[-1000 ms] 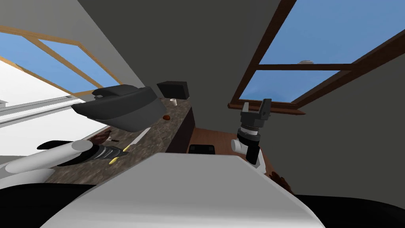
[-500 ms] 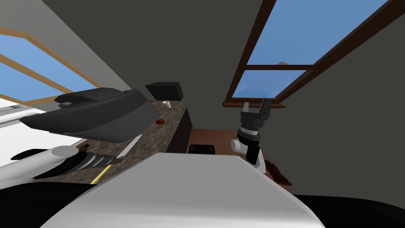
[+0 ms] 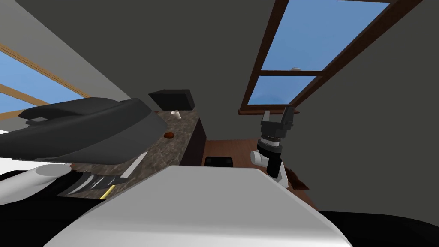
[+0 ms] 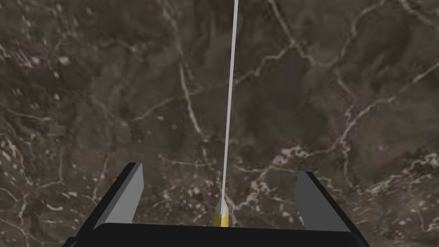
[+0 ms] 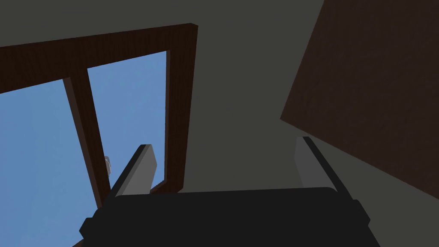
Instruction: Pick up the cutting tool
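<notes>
Change: my head has swung, so the counter sits further left in view. The left gripper still straddles the knife, fingers wide, with the yellow handle between them by the counter's near edge and the blade running toward the far edge. Judgement: placed to close, grasp not yet made.

Count:
- knife, one
- white cup, one, far edge
- brown lump, one
- dark box, one, far edge
- also one right gripper, wide, raised off the counter

Dim, even light is covering grey walls; a blue window is glowing brightly at one o'clock. The wide lens is splaying the corners; the tabletop is showing sharply.
</notes>
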Robot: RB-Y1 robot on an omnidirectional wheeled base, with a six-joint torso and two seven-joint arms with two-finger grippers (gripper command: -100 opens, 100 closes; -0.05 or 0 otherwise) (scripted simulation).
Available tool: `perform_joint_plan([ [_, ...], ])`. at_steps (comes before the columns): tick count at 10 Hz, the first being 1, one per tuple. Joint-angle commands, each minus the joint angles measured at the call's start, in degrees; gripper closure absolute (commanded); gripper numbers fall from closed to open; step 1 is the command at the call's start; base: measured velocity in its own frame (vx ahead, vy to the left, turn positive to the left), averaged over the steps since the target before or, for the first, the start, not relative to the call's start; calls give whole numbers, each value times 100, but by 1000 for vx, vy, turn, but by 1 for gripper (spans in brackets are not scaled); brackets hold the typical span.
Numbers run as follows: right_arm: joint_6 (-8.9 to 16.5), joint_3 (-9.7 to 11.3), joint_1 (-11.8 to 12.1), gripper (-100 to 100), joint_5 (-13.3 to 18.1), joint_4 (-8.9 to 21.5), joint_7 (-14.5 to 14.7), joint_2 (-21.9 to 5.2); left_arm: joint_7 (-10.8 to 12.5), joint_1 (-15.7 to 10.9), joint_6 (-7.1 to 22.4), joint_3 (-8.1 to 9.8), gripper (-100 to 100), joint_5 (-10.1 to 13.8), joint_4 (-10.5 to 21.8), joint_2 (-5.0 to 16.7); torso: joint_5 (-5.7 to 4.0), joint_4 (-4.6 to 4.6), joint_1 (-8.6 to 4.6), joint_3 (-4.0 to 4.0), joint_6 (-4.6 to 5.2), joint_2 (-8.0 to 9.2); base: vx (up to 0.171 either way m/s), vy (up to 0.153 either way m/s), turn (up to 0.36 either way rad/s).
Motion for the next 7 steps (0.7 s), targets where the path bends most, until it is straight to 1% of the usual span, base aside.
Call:
perform_joint_plan([
  [1, 0, 0, 0, 0, 0, 0, 0, 0, 81, 136, 217, 73, -100, 211, 230, 25, 0, 0, 0, 0, 0, 0, 22, 33, -325],
  [2, 0, 0, 0, 0, 0, 0, 0, 0, 104, 168, 278, 94, -100, 275, 313, 35, 1, -1, 5, -2, 3, -3, 23, 47, -262],
  [3, 0, 0, 0, 0, 0, 0, 0, 0, 79, 164, 214, 89, -100, 223, 221, 17, 2, -1, 10, -3, 0, -5, 9, 25, -41],
  [4, 0, -1, 1, 0, 0, 0, 0, 0, 92, 170, 237, 95, 0, 235, 227, 19, 2, 0, 3, -1, -5, -1, 0, 0, 0],
  [5, 0, 0, 1, 0, 0, 0, 0, 0, -17, 126, 88, 85, -100, 168, 384, -109, 0, 1, -4, 1, -5, 2, -7, 2, -97],
  [6, 0, 0, 0, 0, 0, 0, 0, 0, -81, 100, 0, 79, -100, 129, 479, -185, 0, 1, -6, 3, -3, 6, -18, 4, -101],
  [7, 0, 0, 0, 0, 0, 0, 0, 0, -22, 133, 77, 91, -100, 158, 394, -139, 0, 2, -5, 6, -4, 10, -9, 3, -15],
])
